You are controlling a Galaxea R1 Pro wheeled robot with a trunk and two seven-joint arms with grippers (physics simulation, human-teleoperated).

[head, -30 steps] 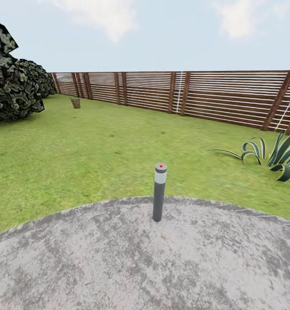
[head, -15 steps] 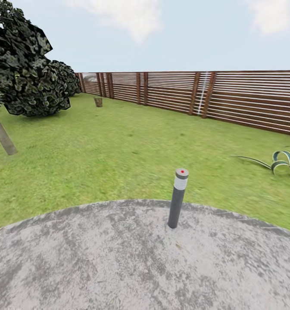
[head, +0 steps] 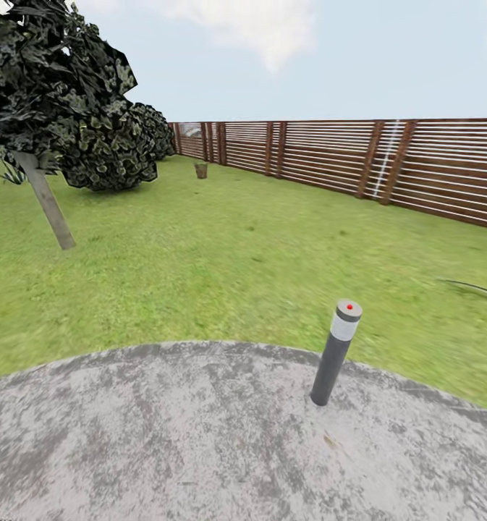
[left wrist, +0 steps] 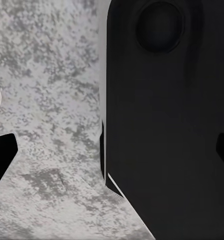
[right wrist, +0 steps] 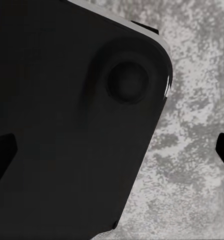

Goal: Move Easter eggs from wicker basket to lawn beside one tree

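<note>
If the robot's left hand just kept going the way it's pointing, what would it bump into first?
Probably the grey stone patio, which spreads beyond the left hand in its wrist view. A large black robot part sits close beside that line, so depth is hard to judge.

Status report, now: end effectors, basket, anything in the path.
End effectors: state unreadable. Wicker basket far off on the lawn near the fence. Tree ahead-left. Bollard light on the patio, ahead-right.

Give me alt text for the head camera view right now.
A grey bollard light stands on a round stone patio edging a lawn. A grey-trunked tree and dark bushes sit left, a small brown basket far back by a slatted wooden fence.
</note>
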